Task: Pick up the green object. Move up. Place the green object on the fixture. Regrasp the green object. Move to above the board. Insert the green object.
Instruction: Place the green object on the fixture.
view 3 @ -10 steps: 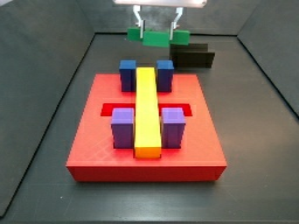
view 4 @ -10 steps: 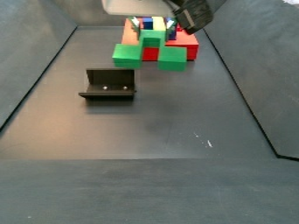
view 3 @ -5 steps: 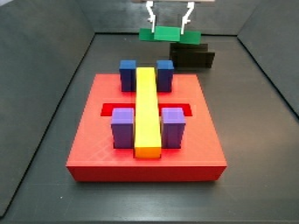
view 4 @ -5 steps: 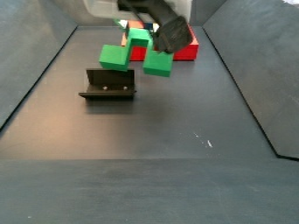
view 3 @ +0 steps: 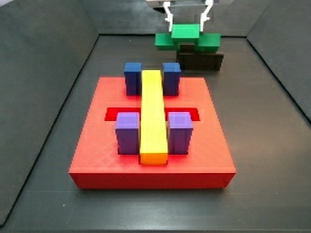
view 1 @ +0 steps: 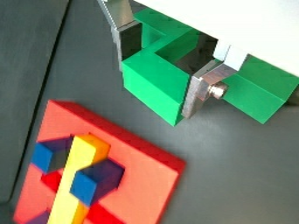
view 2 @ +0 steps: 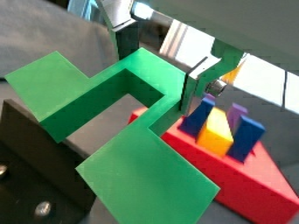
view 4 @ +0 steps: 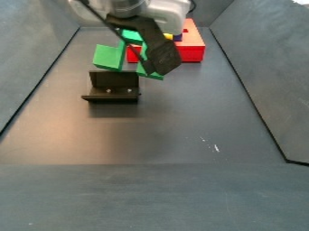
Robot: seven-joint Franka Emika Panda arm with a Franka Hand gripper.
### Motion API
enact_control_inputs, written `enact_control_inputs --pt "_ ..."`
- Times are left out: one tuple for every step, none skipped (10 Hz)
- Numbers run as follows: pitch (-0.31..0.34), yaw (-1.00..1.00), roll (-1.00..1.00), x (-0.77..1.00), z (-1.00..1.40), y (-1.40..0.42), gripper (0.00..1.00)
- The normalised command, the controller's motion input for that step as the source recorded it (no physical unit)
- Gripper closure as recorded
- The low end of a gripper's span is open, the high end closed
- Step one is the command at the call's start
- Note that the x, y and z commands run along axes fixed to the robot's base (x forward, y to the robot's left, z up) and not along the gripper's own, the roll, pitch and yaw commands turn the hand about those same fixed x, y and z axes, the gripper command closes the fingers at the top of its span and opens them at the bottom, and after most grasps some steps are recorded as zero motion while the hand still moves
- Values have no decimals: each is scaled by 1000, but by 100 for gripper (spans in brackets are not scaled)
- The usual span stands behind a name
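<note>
My gripper (view 3: 186, 20) is shut on the green object (view 3: 186, 40), its silver fingers (view 1: 197, 94) clamped on the raised centre block. In both side views it hangs in the air just above the dark fixture (view 3: 202, 61), tilted in a side view (view 4: 108, 57) over the fixture (view 4: 112, 87). In a wrist view the green object (view 2: 122, 109) fills the middle with the fixture's black wall (view 2: 30, 179) close beside it. The red board (view 3: 152, 136) with blue and purple blocks and a yellow bar (view 3: 152, 107) lies apart from it, nearer the front.
Dark grey walls close in the black floor (view 4: 182, 135) on both sides. The board (view 4: 191, 47) sits at the far end in a side view. The floor around the fixture is bare.
The gripper has carried the green object away from the board's end to a spot over the fixture, turning it as it went.
</note>
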Motion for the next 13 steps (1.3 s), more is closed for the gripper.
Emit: enact_control_inputs --pt "309 66 -726 529 160 149 100" --pt "214 126 -697 449 169 306 100" --pt "203 174 -531 363 171 420 100" --pt "89 291 -229 409 0 363 100" --pt "54 300 -186 471 0 337 100" --pt "54 286 -163 486 0 351 100" --pt "80 269 -126 451 0 340 100" --pt "6 229 -66 314 -74 211 100" --pt "0 146 -111 171 -140 86 100" --pt "0 94 -171 217 -186 29 100" --pt "37 60 -109 357 -134 26 100" --pt "160 69 -20 411 -77 114 100" --pt "249 111 0 371 0 189 100"
